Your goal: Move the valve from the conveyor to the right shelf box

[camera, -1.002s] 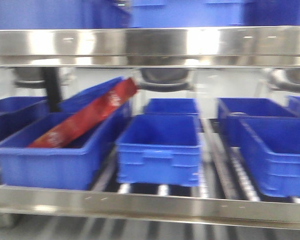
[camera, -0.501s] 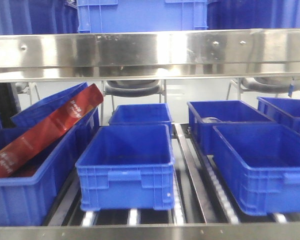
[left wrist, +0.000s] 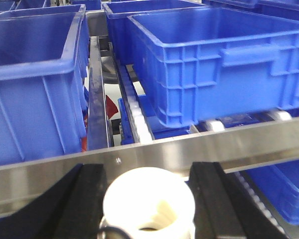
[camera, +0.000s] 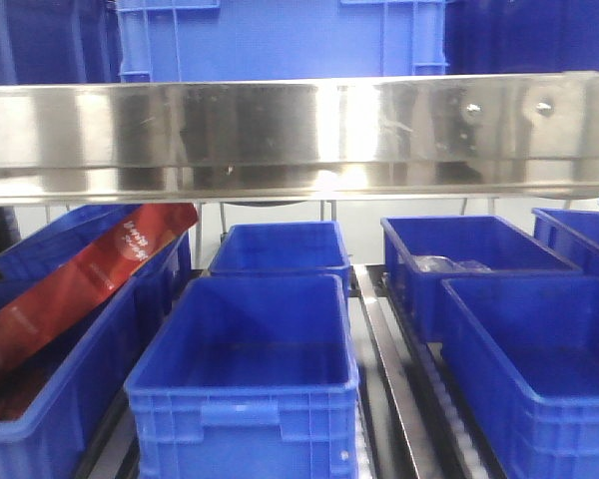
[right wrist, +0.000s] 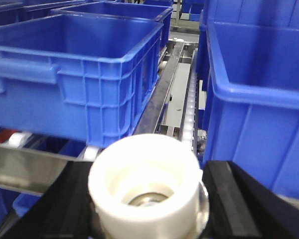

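Observation:
In the left wrist view my left gripper (left wrist: 147,201) is shut on a white round valve (left wrist: 144,191), held between its black fingers (left wrist: 89,199) just before the shelf's steel front rail (left wrist: 229,147). In the right wrist view my right gripper (right wrist: 147,199) is shut on a second white valve (right wrist: 144,169) with a metal core, in front of the gap between two blue boxes. The right shelf box (right wrist: 254,99) stands open, up and to the right of that valve. The conveyor is out of view. Neither gripper shows in the front view.
The roller shelf holds several open blue boxes (camera: 245,399). The left box holds a slanted red package (camera: 80,284). The back right box (camera: 469,254) holds something clear. A steel upper shelf beam (camera: 299,135) crosses above them. Roller tracks (right wrist: 189,104) run between boxes.
The front view has come closer to the shelf and steadied. The boxes look larger and sit lower in frame, and the upper steel beam now sits lower.

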You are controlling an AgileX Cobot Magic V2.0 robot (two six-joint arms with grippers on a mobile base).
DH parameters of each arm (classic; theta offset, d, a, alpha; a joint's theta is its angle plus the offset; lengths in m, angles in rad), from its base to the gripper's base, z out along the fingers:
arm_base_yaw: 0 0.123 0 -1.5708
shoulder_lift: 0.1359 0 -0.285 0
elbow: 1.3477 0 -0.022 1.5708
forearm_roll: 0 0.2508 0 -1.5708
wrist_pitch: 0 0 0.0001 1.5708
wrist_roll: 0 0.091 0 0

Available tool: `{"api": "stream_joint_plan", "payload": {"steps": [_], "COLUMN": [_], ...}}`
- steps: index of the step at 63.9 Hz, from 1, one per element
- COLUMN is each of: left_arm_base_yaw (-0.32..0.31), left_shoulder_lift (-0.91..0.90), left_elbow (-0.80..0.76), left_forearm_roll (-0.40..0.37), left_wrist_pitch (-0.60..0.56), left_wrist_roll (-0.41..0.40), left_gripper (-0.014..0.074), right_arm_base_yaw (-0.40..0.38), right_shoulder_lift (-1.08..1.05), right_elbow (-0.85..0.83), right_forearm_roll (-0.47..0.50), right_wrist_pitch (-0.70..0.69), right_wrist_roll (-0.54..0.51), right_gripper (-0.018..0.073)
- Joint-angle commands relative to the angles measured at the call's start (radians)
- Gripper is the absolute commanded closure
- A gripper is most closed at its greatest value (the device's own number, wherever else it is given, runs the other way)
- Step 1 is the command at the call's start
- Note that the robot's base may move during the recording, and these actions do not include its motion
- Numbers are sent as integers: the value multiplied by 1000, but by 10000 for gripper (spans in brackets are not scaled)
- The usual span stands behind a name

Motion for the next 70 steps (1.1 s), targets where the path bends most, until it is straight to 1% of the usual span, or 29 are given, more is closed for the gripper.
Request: {"api": "stream_joint_plan", "payload": {"steps": [1,70], "left_arm_base_yaw": [-6,-6], "left_shoulder_lift": [-3,-3], "left_elbow": [-8,-8], "left_forearm_roll": [-5,-5], "left_wrist_pitch": [-51,-51], "left_wrist_roll": [-3,-3], "left_gripper": [708,708], "right_arm_base_yaw": [-1,-1], "right_shoulder_lift": [-6,-6], "right_elbow": [-18,-18], "right_forearm_roll": [0,0], "right_wrist_pitch": [-77,-77], "right_wrist_roll": [-1,-1], "right_gripper": [711,711]}}
